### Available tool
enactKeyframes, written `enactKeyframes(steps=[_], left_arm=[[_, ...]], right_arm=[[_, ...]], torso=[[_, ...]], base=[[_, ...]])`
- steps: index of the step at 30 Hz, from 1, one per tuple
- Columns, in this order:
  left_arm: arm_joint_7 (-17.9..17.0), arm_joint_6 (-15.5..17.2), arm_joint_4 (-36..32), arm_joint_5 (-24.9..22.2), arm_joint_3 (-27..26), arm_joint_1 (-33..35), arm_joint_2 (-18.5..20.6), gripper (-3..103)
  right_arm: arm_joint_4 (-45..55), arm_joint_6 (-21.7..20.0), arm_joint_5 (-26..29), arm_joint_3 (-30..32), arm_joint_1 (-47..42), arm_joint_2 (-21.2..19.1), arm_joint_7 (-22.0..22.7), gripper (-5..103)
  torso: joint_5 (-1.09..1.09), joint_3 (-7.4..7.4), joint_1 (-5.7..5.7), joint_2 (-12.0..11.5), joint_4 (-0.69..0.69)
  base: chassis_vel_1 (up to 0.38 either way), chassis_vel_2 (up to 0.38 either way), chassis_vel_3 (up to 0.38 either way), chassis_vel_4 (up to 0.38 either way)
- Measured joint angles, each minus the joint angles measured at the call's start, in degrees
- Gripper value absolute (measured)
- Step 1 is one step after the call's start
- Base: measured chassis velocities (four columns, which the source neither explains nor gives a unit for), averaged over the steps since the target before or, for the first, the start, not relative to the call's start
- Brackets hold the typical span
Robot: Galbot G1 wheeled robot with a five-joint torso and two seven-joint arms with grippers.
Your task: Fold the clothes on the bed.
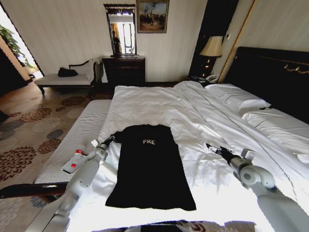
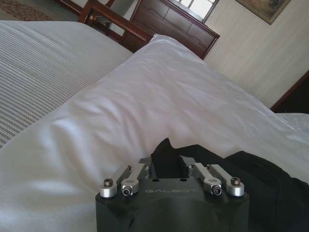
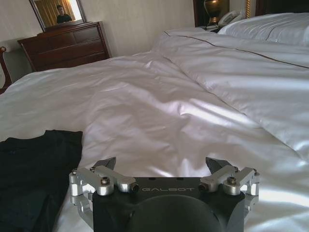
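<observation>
The clothes, a black T-shirt (image 1: pixel 149 169) with white lettering, lie flat as a narrow lengthwise shape on the white bed (image 1: pixel 193 106), collar end away from me. My left gripper (image 1: pixel 112 138) sits at the shirt's far left corner. In the left wrist view, the left gripper (image 2: pixel 166 166) is closing on a raised pinch of the black fabric (image 2: pixel 251 179). My right gripper (image 1: pixel 211 146) hovers open over bare duvet to the shirt's right, clear of it. In the right wrist view, the right gripper (image 3: pixel 161 164) stands wide with the shirt (image 3: pixel 34 169) off to one side.
A grey striped bench (image 1: pixel 77 140) runs along the bed's left side, with a small red-and-white packet (image 1: pixel 75 162) on it. Pillows (image 1: pixel 239 99) and a dark headboard (image 1: pixel 270 72) are at the right. A dark dresser (image 1: pixel 124 70) and a chaise (image 1: pixel 67 77) stand by the far wall.
</observation>
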Motion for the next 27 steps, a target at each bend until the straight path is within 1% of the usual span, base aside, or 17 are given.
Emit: enactKeyframes(steps=[1, 2, 3, 5, 6, 8, 9, 21, 25, 27], left_arm=[[0.0, 0.0, 0.0, 0.0, 0.0, 0.0, 0.0, 30], [-0.06, -0.04, 0.0, 0.0, 0.0, 0.0, 0.06, 25], [-0.09, -0.07, -0.02, 0.0, 0.0, 0.0, 0.13, 25], [-0.12, -0.19, -0.04, 0.02, -0.02, 0.01, 0.36, 15], [-0.12, -0.19, -0.04, 0.02, -0.02, 0.01, 0.36, 15], [-0.13, -0.35, 0.02, 0.06, -0.07, 0.05, 0.5, 4], [-0.12, -0.4, 0.07, 0.06, -0.09, 0.09, 0.55, 2], [-0.39, -0.89, -0.05, 0.94, -0.14, 0.21, 0.78, 2], [-0.73, -1.77, -0.64, 2.79, 0.25, -0.14, 0.89, 2], [-0.92, -2.33, -1.31, 4.52, 0.61, -0.33, 0.95, 2]], right_arm=[[0.0, 0.0, 0.0, 0.0, 0.0, 0.0, 0.0, 100], [0.0, 0.0, -0.02, -0.02, -0.04, 0.03, 0.0, 100], [0.0, -0.01, -0.03, -0.03, -0.06, 0.06, 0.0, 100], [0.0, -0.01, -0.06, -0.08, -0.08, 0.16, 0.0, 100], [0.0, -0.01, -0.06, -0.08, -0.08, 0.16, 0.0, 100], [0.0, -0.03, -0.11, -0.19, -0.09, 0.27, 0.0, 100], [0.0, -0.04, -0.16, -0.25, -0.11, 0.28, 0.0, 100], [-0.03, -0.08, -0.3, -0.5, -0.1, 0.27, -0.09, 100], [-0.02, -0.08, -0.53, -0.54, -0.36, 0.68, -0.24, 100], [-0.02, -0.09, -0.64, -0.48, -0.58, 0.84, -0.37, 100]], torso=[[0.0, 0.0, 0.0, 0.0, 0.0], [0.01, 0.0, 0.0, 0.0, 0.0], [0.0, 0.0, 0.0, 0.0, 0.0], [0.0, 0.0, 0.0, 0.0, 0.0], [0.0, 0.0, 0.0, 0.0, 0.0], [0.0, 0.0, 0.0, 0.0, 0.0], [0.0, 0.0, 0.0, 0.0, -0.01], [0.0, 0.0, 0.0, 0.0, 0.0], [0.0, 0.0, 0.0, 0.0, 0.01], [0.0, 0.0, 0.0, 0.0, 0.01]], base=[[0.0, 0.0, 0.0, 0.0], [0.0, 0.0, 0.0, 0.0], [0.0, 0.0, 0.0, 0.0], [0.0, 0.0, 0.0, 0.0], [0.0, 0.0, 0.0, 0.0], [0.0, 0.0, 0.0, 0.0], [0.0, 0.0, 0.0, 0.0], [0.0, 0.0, 0.0, 0.0], [0.0, 0.0, 0.0, 0.0], [0.0, 0.0, 0.0, 0.0]])
